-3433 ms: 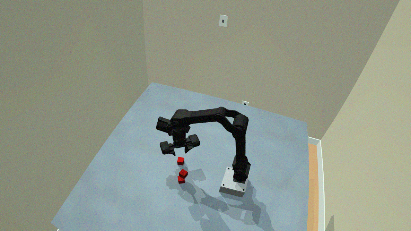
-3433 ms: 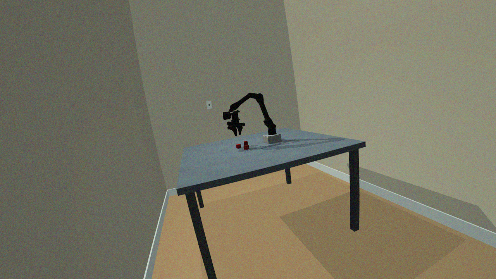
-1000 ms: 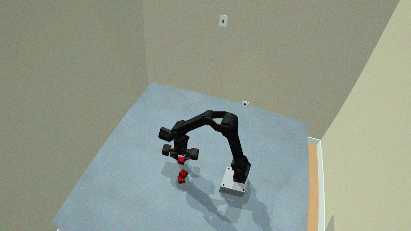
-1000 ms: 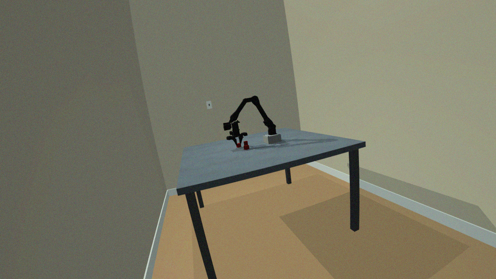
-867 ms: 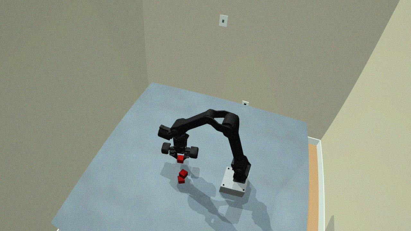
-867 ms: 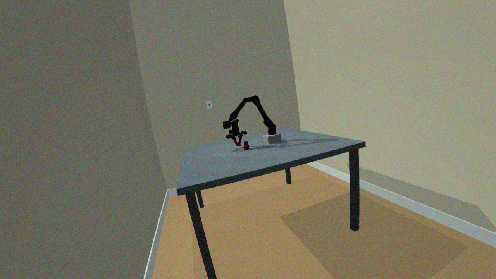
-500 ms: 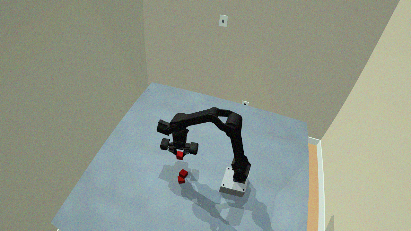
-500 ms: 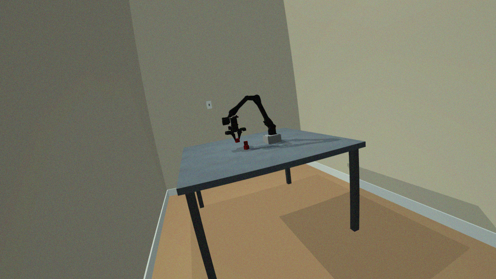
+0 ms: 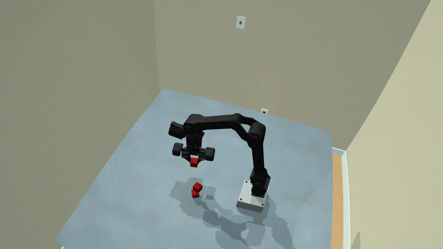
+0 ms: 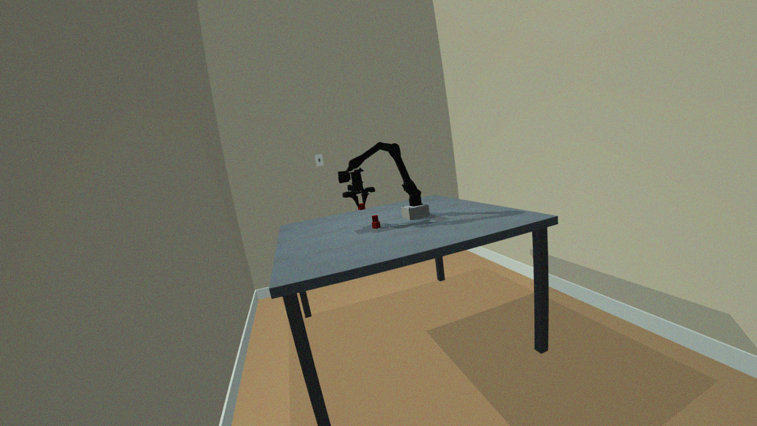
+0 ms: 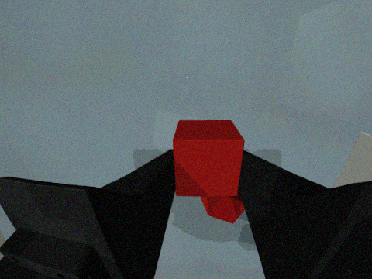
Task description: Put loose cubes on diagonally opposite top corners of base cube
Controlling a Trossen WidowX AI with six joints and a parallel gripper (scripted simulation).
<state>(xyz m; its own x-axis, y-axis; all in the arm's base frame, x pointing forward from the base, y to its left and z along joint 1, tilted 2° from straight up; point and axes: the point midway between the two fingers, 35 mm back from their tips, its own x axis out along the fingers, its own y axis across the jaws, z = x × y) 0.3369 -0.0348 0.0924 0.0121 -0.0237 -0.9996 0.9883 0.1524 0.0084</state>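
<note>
My gripper (image 9: 193, 160) (image 10: 361, 205) (image 11: 205, 156) is shut on a red cube (image 9: 193, 163) (image 10: 361, 206) (image 11: 208, 157) and holds it level, high above the grey-blue table (image 9: 129, 185) (image 10: 338, 248). Below it and a little nearer the camera, a second red cube (image 9: 197, 186) (image 10: 374, 218) sits on the red base cube (image 9: 195, 194) (image 10: 375, 225), offset toward one top corner and turned relative to it. In the wrist view this stack (image 11: 223, 208) shows just under the held cube, partly hidden by it.
The arm's grey mounting block (image 9: 251, 198) (image 10: 414, 212) stands on the table to the right of the cubes. The table's edges lie far from the stack on all sides. Walls stand behind and to the left.
</note>
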